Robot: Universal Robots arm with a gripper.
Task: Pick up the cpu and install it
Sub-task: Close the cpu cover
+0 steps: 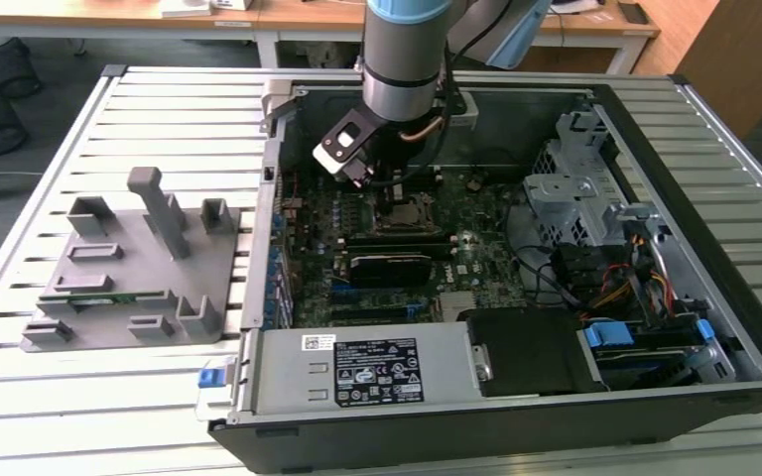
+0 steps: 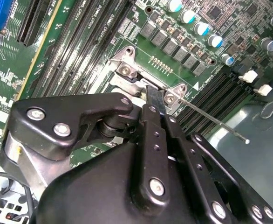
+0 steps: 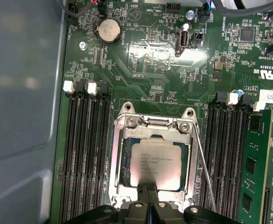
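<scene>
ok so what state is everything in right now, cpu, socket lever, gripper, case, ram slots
cpu, lying flat in the socket, metal top up
socket lever, released, rod angled out from the frame
gripper, shut, tips at one edge of the cpu
computer case, on its side, panel off
memory slots, mostly empty
green module, seated in a slot on the socket's other side

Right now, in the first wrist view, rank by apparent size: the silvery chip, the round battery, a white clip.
Largest: the cpu
Then: the round battery
Smallest: the white clip
All sit on one board, so nearness barely matters.
</scene>
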